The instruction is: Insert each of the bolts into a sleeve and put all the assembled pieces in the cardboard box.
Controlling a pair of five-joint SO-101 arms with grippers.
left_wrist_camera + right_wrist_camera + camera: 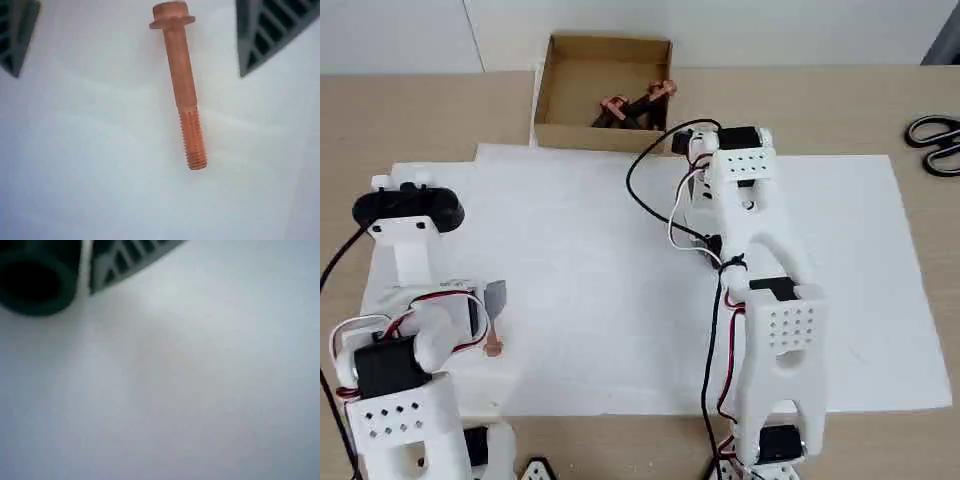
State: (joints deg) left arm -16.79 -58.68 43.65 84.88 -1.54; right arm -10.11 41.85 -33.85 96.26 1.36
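The cardboard box is our landmark, standing at the far side of the surface. A white sheet spreads out from the box's near wall. Well apart to the right of the box lie scissors.

Inside the box we see several assembled pieces, copper bolts in dark sleeves, so that much is done. The right pincer hangs just in front of the box's right corner. We cannot tell its state, though a dark hollow tube, which we take for a sleeve, sits hard against it.

The left pincer is well away from the box, to its near left. It is spread wide over one bare bolt lying flat on the sheet, touching neither jaw. We judge that this bolt has yet to be grasped, sleeved and boxed.
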